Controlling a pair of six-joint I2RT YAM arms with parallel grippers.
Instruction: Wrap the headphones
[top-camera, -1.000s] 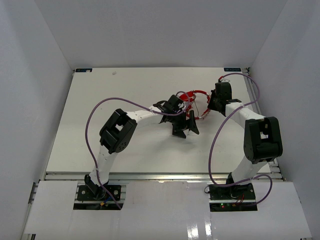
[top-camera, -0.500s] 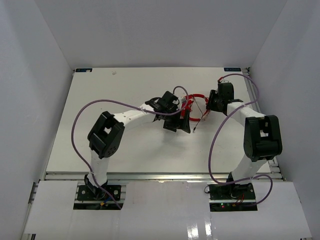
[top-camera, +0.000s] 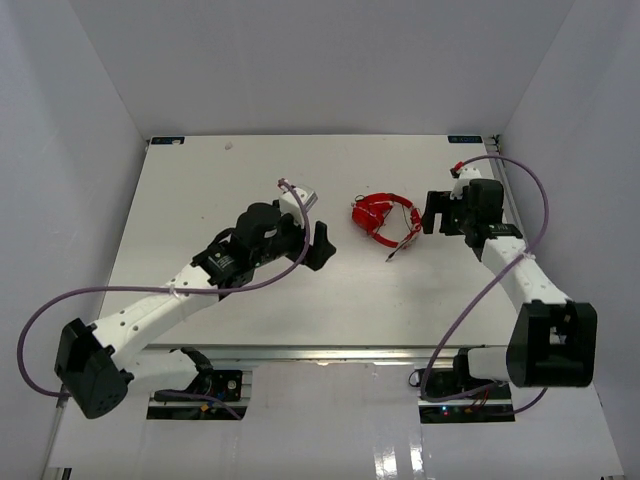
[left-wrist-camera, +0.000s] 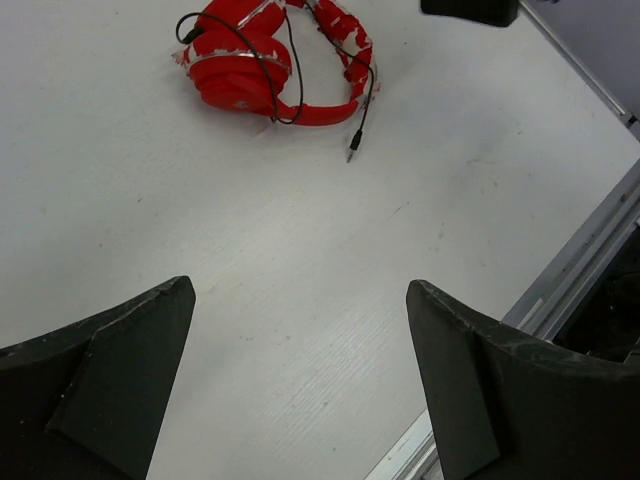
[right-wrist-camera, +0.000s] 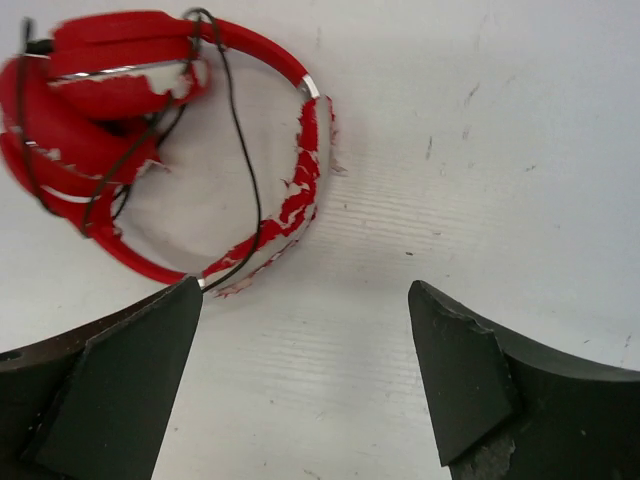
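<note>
The red headphones lie flat on the white table between the two arms, their thin black cord looped over the ear cups and headband. The cord's plug end trails toward the near side. In the left wrist view the headphones sit at the top, well ahead of my open left gripper. My left gripper is in the air to their left, touching nothing. In the right wrist view the headphones lie up and left of my open right gripper. My right gripper stands just right of them, empty.
Purple cables loop off both arms. White walls close in the table on three sides. A metal rail runs along the near edge by the arm bases.
Both arms pulled back from the headphones: the left arm swung left and toward the near side, the right arm moved right. The right gripper let go and opened; the headphones now lie free.
</note>
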